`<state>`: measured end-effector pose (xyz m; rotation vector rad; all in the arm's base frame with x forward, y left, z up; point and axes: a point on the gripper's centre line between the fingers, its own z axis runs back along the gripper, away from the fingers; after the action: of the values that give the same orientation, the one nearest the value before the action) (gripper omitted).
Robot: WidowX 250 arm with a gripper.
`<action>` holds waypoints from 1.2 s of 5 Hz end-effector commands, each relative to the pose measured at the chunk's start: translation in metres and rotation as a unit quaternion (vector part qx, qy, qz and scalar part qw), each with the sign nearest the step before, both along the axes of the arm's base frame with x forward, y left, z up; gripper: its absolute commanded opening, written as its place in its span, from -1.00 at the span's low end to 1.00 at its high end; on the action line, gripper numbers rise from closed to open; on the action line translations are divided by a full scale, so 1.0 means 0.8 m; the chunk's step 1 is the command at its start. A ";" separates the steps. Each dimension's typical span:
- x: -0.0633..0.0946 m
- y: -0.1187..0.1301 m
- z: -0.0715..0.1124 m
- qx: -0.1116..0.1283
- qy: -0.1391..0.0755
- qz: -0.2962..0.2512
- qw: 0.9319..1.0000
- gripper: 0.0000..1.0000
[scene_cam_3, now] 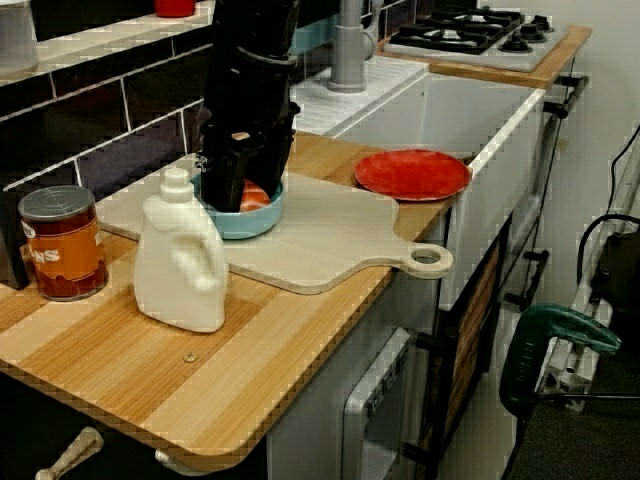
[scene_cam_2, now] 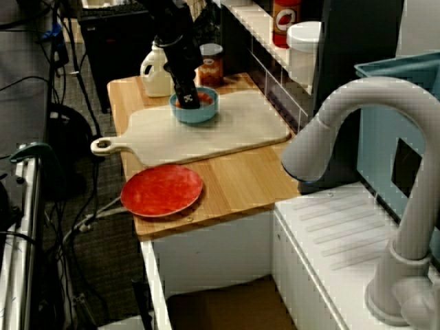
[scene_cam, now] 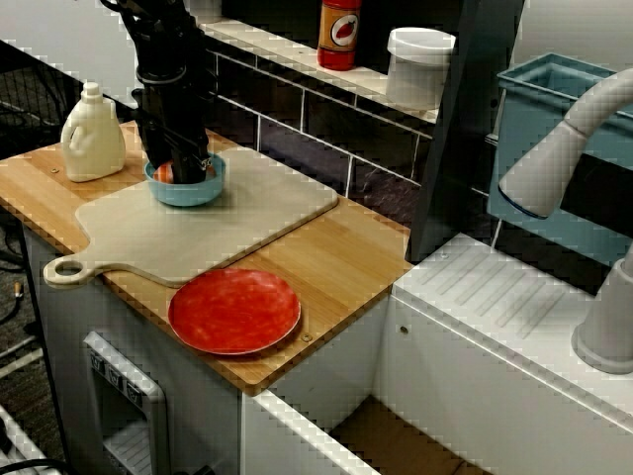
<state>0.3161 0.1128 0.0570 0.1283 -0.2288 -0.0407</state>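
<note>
The hand point(scene_cam: 183, 166) points straight down into a blue bowl point(scene_cam: 198, 194), with its fingertips below the rim. Its black body hides the gap between the fingers in every view, so I cannot tell how far open it is or whether it has hold of anything.

A small orange-red thing point(scene_cam_3: 257, 197) lies inside the bowl, right against the fingers. It shows at the hand's edge in the view from behind the jug and in the view over the plate. So little of it shows that I cannot say what it is.

The bowl stands near the far end of a pale cutting board point(scene_cam: 227, 223) on the wooden table point(scene_cam: 346, 262). A white jug point(scene_cam: 92, 134) stands just beside the board, and a tin can point(scene_cam_3: 62, 243) is near the jug. A red plate point(scene_cam: 234, 310) lies at the table's front edge, apart from the bowl.

The orange-red thing looks small, light and smooth. It would likely roll or slip against the curved wall of the bowl. The safest hold seems to be from above, across its widest part. The bowl itself looks light and may slide on the board if pushed sideways.
</note>
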 end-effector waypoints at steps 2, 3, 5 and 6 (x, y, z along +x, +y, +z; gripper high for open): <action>0.015 0.023 0.052 -0.011 -0.031 0.026 0.999 -1.00; 0.018 0.022 0.082 -0.032 -0.041 0.027 0.998 -1.00; 0.006 0.007 0.118 -0.063 -0.048 0.006 0.997 -1.00; -0.005 -0.001 0.123 -0.070 -0.047 -0.004 0.996 -1.00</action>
<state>0.3130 0.1056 0.1383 -0.0307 -0.2779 -0.0123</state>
